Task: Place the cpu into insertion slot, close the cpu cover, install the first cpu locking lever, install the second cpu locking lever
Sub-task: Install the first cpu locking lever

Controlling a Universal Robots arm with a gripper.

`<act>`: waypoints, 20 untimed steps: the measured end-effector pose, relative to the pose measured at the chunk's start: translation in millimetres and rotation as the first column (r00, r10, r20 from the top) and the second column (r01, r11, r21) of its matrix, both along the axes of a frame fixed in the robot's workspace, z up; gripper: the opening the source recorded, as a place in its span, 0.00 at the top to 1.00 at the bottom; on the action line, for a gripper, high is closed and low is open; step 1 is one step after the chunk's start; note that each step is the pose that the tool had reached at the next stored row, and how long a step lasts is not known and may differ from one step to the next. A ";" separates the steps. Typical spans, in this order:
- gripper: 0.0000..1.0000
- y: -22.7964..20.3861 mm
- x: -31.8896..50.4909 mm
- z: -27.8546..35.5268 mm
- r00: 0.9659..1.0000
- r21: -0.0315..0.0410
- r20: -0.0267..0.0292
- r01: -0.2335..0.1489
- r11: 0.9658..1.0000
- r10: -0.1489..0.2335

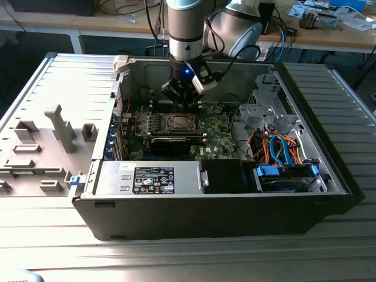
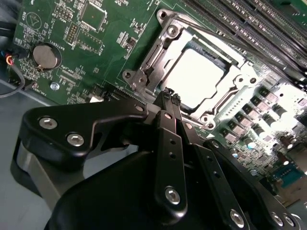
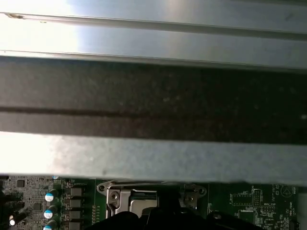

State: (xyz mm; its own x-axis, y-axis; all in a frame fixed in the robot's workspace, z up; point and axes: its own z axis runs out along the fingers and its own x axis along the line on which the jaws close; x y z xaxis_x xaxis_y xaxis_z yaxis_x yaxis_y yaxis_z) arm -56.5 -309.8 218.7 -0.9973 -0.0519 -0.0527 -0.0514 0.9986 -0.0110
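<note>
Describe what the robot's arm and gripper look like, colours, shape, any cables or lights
The arm is a silver-grey cylinder ending in a black wrist section with a small blue light. Black cables run alongside it. The gripper is matte black, built from flat linkage bars joined by silver screws, tapering to two narrow fingers.

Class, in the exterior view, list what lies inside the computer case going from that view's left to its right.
Green motherboard → insertion slot with the gripper above it → orange and blue cables → blue drive bracket.
</note>
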 end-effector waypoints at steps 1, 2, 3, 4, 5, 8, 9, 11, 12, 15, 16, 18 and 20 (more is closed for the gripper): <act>0.89 -0.5 0.0 0.1 1.000 0.000 0.000 0.000 1.000 0.000; 0.89 -0.8 0.0 0.4 1.000 -0.001 0.000 0.000 1.000 0.000; 0.89 -1.0 0.0 0.8 1.000 -0.001 0.000 0.000 1.000 0.000; 0.89 -1.3 0.0 1.8 1.000 -0.001 0.000 0.000 1.000 0.000; 0.89 -1.5 0.0 2.5 1.000 -0.001 0.000 0.000 1.000 0.000; 0.89 -2.0 0.0 7.1 1.000 -0.001 0.000 0.000 1.000 0.000; 0.89 -2.4 0.0 10.2 1.000 -0.002 0.000 0.000 1.000 0.000; 0.89 -3.0 0.0 17.7 1.000 -0.007 0.000 0.000 1.000 0.000; 0.89 -3.7 0.0 19.3 1.000 -0.011 0.000 0.000 1.000 0.000; 0.89 -6.4 0.0 20.9 1.000 -0.025 0.000 0.000 1.000 0.000; 0.89 -7.8 0.0 21.3 1.000 -0.031 0.000 0.000 1.000 0.000; 0.89 -10.4 0.0 21.9 1.000 -0.040 0.000 0.000 0.999 0.000; 0.89 -13.6 0.0 22.5 1.000 -0.050 0.000 0.000 0.999 0.000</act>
State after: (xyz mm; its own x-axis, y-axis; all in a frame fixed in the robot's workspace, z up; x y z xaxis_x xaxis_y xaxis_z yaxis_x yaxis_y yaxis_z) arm -56.5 -323.4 241.2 -0.9973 -0.0545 -0.0500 -0.0514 0.9968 -0.0614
